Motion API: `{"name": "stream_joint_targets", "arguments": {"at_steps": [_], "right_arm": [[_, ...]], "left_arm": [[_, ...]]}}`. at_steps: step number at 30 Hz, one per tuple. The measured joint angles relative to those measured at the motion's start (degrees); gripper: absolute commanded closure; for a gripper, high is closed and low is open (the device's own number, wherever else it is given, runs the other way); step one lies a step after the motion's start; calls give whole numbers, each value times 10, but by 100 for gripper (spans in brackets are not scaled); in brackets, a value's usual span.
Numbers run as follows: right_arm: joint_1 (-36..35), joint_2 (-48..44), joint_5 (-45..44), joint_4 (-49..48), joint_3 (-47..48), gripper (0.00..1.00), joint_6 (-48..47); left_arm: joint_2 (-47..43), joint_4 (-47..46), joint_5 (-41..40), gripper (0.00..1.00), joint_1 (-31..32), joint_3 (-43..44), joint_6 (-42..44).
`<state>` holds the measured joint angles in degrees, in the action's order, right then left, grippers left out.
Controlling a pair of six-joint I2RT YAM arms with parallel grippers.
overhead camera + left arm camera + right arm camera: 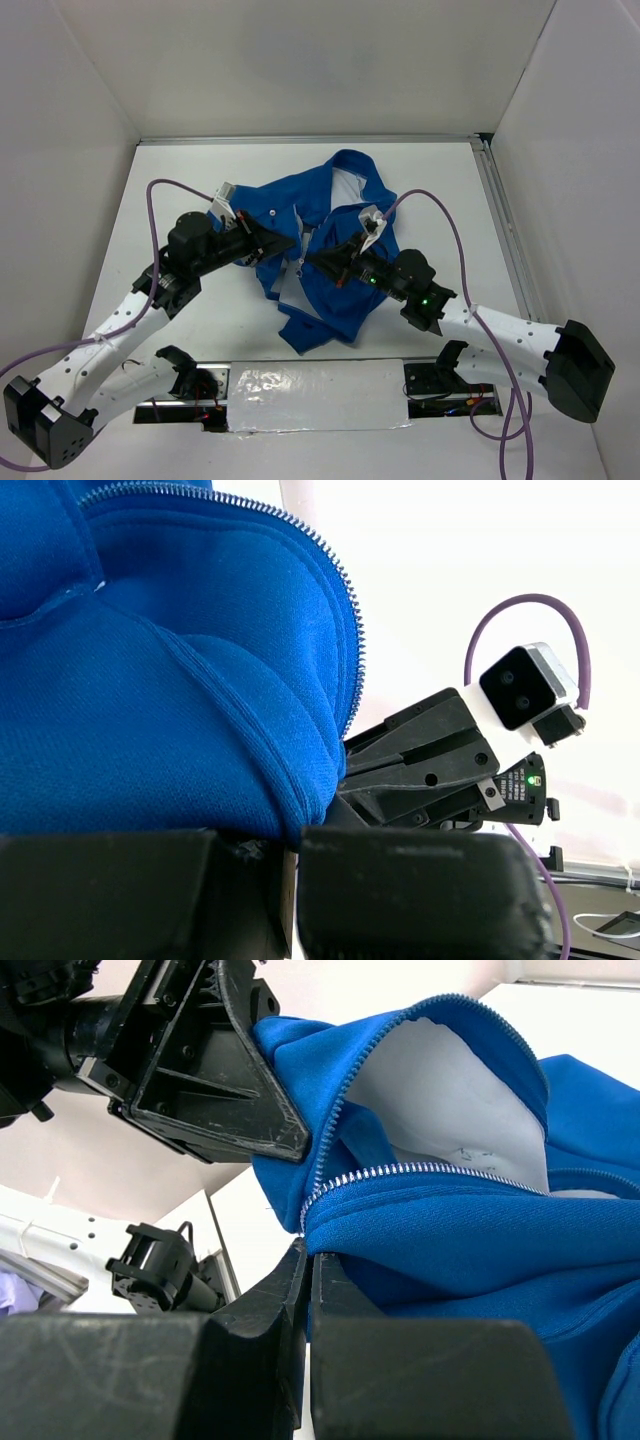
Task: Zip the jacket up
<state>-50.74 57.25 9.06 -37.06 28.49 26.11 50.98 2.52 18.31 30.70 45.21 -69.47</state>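
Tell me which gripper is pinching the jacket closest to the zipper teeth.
The right gripper: its fingertips close just below where the zipper teeth end on the jacket. The left gripper pinches a plain blue fold.

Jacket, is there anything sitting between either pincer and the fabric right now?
Nothing visible does. The left pincer and right pincer are both shut directly on the jacket, close to its zipper, with no other object between them and the fabric.

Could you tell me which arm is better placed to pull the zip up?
Probably right: the right claw is shut on the jacket where the zip rows meet; the left claw only holds fabric.
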Motion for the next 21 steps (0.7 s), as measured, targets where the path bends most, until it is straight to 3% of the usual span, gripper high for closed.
{"name": "stream_joint_targets", "arguments": {"at_steps": [21], "right_arm": [[0,4,11,-3,0,100,0]], "left_arm": [[-9,0,0,100,0,-5,-1]]}}
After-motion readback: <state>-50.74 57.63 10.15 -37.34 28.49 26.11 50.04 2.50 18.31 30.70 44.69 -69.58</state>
